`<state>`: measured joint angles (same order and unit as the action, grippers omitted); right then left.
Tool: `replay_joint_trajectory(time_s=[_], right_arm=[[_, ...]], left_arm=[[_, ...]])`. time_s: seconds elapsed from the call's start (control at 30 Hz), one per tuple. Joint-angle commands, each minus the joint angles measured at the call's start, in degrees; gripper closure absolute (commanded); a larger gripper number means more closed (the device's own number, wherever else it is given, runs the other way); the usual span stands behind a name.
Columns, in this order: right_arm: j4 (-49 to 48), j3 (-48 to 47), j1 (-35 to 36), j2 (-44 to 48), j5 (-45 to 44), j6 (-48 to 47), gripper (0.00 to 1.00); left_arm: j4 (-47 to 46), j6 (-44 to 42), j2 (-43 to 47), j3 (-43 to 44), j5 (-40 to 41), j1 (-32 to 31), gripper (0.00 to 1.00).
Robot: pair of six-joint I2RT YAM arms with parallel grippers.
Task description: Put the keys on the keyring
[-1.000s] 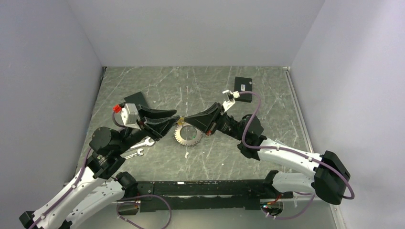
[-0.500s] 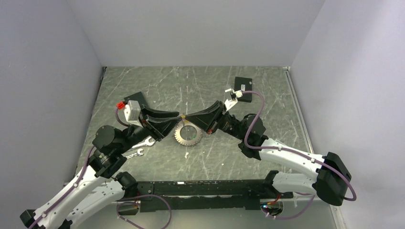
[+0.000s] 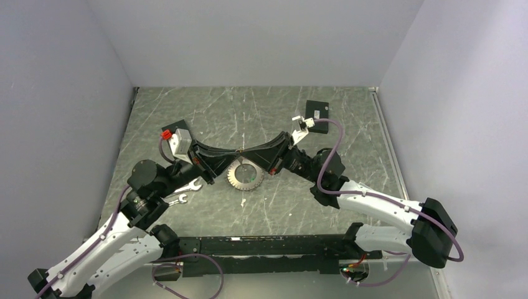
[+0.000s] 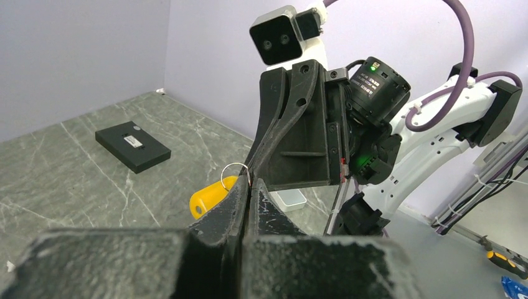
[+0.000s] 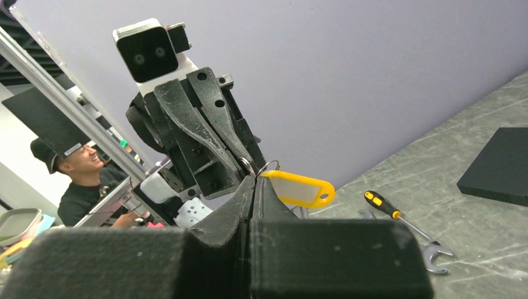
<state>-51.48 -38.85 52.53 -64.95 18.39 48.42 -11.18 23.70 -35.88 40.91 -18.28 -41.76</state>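
Observation:
A silver ring with teeth like a gear lies flat on the table. High above the table my left gripper (image 3: pixel 235 152) and right gripper (image 3: pixel 245 152) meet tip to tip. Both are shut on a small silver split ring (image 4: pixel 235 174) that carries a yellow plastic tag (image 4: pixel 210 197). The left wrist view shows my left gripper (image 4: pixel 249 182) pinching the ring. The right wrist view shows my right gripper (image 5: pixel 255 179) pinching the ring (image 5: pixel 268 165), with the tag (image 5: pixel 299 189) hanging beside it. No separate key shows clearly in either grip.
Two silver wrenches (image 3: pixel 185 187) lie left of the toothed ring. A yellow-and-black-handled screwdriver (image 5: pixel 387 207) lies near them. A black box (image 3: pixel 317 109) sits at the back right, another dark plate (image 3: pixel 177 127) at the back left. A small pale piece (image 3: pixel 243 201) lies in front of the toothed ring.
My left gripper has shifted slightly; my right gripper has hardly moved. My left wrist has turned slightly, and the two grippers lie level and tip to tip. The toothed ring has not moved.

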Motion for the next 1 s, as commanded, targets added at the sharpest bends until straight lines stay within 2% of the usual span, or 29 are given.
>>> replay_joint_trajectory(time_s=[0.0, 0.13, 0.23, 0.33, 0.5, 0.57, 0.67, 0.77, 0.87, 0.97], right_arm=[[-3.2, -1.8, 0.4, -0.3, 1.3, 0.0, 1.0], [0.6, -2.3, 0.4, 0.3, 1.0, -2.0, 0.98], [5.4, -2.2, 0.4, 2.1, -1.4, -4.1, 0.71], [11.8, -2.5, 0.4, 4.8, -3.7, -8.4, 0.59], [22.9, -4.6, 0.0, 8.1, -3.5, -19.3, 0.57], [28.3, -7.0, 0.0, 8.1, -0.1, -24.7, 0.55], [35.1, -9.7, 0.0, 8.2, 6.6, -31.5, 0.45], [40.2, -12.7, 0.0, 7.0, 15.7, -36.7, 0.44], [42.7, -14.8, 0.0, 5.4, 22.0, -38.9, 0.47], [42.4, -15.4, 0.0, 4.5, 24.4, -38.9, 0.52]], left_arm=[[1.7, -0.3, 0.5, 1.4, 0.1, 0.1, 1.0], [6.4, -2.7, 0.7, 3.7, -0.1, 0.1, 1.0], [12.6, -5.6, 0.6, 6.7, 0.7, 0.1, 1.0], [18.6, -8.0, 0.7, 8.9, 1.3, 0.1, 1.0], [28.5, -11.2, -0.7, 14.2, -2.6, 0.1, 1.0], [34.0, -12.8, -2.5, 17.4, -4.7, 0.1, 1.0], [43.3, -14.4, -6.3, 23.2, -7.7, 0.1, 1.0], [51.3, -16.3, -10.4, 28.7, -11.1, 0.1, 1.0], [53.1, -18.0, -11.5, 30.2, -14.6, 0.2, 1.0], [49.8, -17.3, -10.1, 28.3, -16.5, 0.2, 1.0]])
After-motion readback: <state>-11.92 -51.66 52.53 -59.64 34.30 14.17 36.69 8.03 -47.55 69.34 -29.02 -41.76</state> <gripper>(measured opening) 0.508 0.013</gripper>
